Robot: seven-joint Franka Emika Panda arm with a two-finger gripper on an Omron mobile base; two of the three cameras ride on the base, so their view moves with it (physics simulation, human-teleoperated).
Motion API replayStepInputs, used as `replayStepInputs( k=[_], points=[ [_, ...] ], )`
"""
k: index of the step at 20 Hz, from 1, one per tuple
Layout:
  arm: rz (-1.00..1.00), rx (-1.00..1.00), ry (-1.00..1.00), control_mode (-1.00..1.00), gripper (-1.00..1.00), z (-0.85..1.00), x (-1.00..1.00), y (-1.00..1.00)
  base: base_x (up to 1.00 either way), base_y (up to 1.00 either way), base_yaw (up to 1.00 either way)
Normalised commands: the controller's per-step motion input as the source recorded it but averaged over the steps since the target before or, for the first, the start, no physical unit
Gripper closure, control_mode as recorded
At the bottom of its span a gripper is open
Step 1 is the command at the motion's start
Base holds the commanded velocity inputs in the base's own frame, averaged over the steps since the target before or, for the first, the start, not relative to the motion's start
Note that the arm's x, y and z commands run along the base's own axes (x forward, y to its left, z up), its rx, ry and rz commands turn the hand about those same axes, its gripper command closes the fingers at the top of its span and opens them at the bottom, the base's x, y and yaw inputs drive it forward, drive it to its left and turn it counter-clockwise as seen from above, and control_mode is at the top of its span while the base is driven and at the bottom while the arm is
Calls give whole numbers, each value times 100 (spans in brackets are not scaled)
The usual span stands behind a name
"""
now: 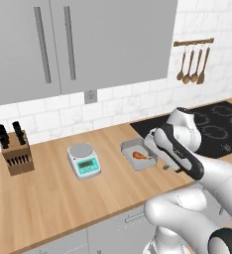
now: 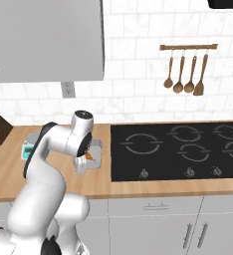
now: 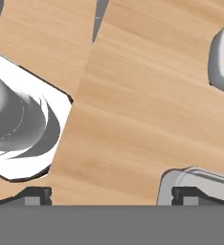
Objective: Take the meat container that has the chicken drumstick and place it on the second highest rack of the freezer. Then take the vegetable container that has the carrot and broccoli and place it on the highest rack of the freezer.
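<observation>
At the far left of the wooden counter [image 1: 48, 193] stood a knife block [image 1: 16, 154] with dark handles, and right of it a small kitchen scale [image 1: 83, 159] with a teal display. Next came the grey meat container [image 1: 130, 147], lying flat on the counter just beside the black cooktop [image 2: 178, 149]; the chicken drumstick [image 1: 140, 155] rested inside it, though the container's right end was hidden behind the robot's forearm in the left base view. In the right base view the arm covered only the left part of the container, leaving much of the tray and the drumstick visible. The tool [image 3: 111, 197] hung low over the counter with its jaws spread wide and nothing between them — one finger [image 3: 35, 195] sat over bare wood, the other at the rim of the container, whether touching it or not could not be told. In the hand view the container was cut off at the bottom edge and the scale at the right edge. Further right, wooden utensils [image 1: 192, 63] hung on a wall rail — their exact kinds were hard to make out.
</observation>
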Motion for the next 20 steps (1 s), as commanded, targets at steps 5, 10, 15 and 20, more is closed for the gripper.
replayStepInputs(
  k=[5,10,15,20],
  points=[
    [0,0,5,-100,-100,-22,26,1,0,0,0],
    [0,0,5,-100,-100,-24,27,4,0,0,0],
    [0,0,4,-100,-100,-22,25,1,0,0,0],
    [0,0,2,-100,-100,-21,24,0,0,0,0]
  ],
)
